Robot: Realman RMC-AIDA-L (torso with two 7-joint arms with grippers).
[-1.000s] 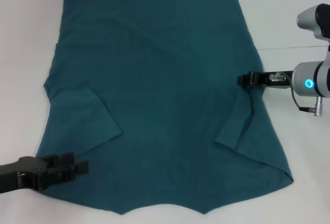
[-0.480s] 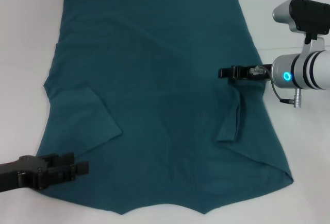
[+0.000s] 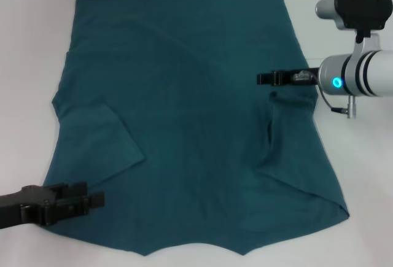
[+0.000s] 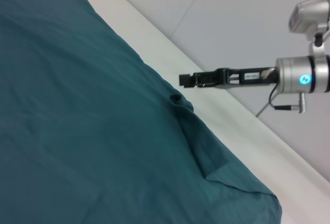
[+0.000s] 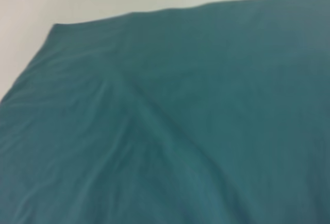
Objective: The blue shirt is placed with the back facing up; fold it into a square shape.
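The blue shirt (image 3: 184,119) is a large, plain, dark teal T-shirt. It lies spread flat, and no lettering shows. Both short sleeves are folded inward over the body; the cloth by the right sleeve is slightly raised.

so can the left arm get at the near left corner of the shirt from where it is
Probably yes: the left gripper sits low over the blue shirt right beside that corner, with nothing between. The right gripper is far across, above the opposite sleeve.
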